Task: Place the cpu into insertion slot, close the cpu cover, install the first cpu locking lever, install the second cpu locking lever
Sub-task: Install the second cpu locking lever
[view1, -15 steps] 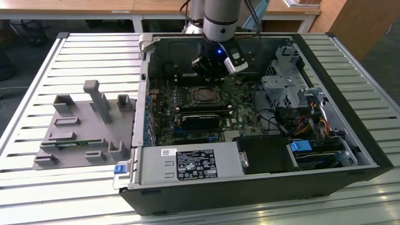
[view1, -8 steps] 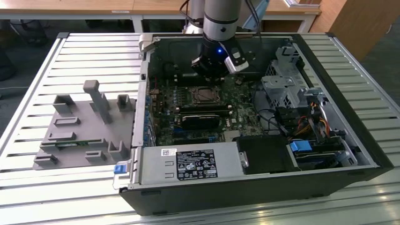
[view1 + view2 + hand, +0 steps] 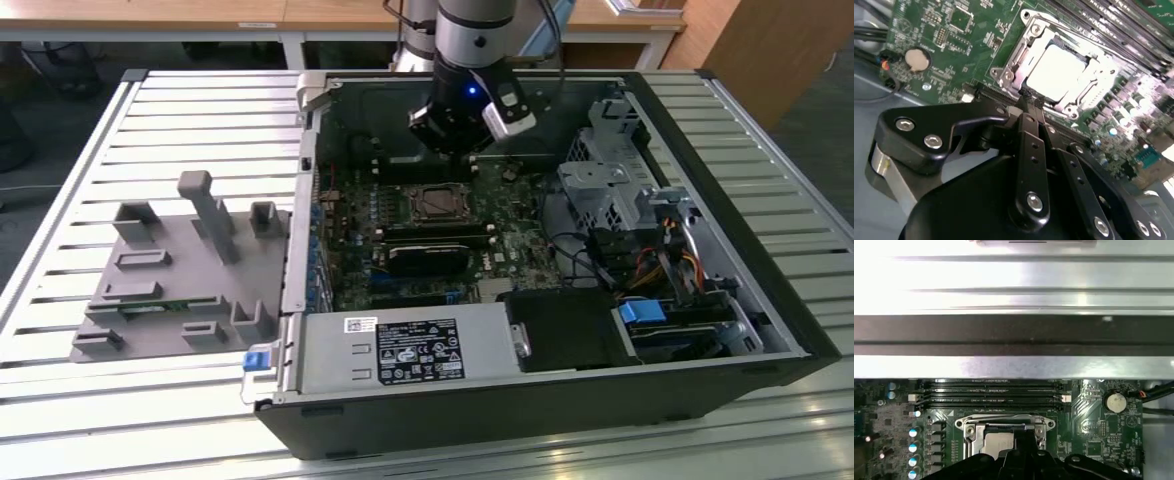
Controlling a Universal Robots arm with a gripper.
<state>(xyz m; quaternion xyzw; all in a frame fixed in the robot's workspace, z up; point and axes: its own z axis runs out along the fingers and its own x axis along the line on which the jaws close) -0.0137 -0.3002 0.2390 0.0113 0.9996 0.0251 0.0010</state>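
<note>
My gripper (image 3: 1029, 107) hangs low over the green motherboard inside the open computer case (image 3: 747, 330), its two fingers (image 3: 1026, 150) drawn together to a closed tip with nothing between them, and that tip sits right at the near edge of the insertion slot (image 3: 1054, 70). In the second wrist view the cpu (image 3: 1061, 70) already lies seated in the slot, its pale metal face showing through the square cut-out of the cpu cover (image 3: 1026, 47), which lies flat over the socket instead of standing up. So I judge the first two steps done and the work now at the locking levers. I cannot make out a lever clearly in any view; the thin metal at the slot's edge beside my fingertip may be one, but I would not swear to it, nor can I say whether it is latched. In the exterior view my wrist hovers just behind the slot, over long black memory slots on the side away from the power supply (image 3: 400, 350). In the first wrist view more memory slots run just beyond the socket, with the round coin battery (image 3: 1115, 401) off to one side of them. Working a lever would call for a closed, narrow tip like the one I have now, pressed onto the thin bar beside the cover and swept down and under its catch, without scraping the small parts crowding the slot.
</note>
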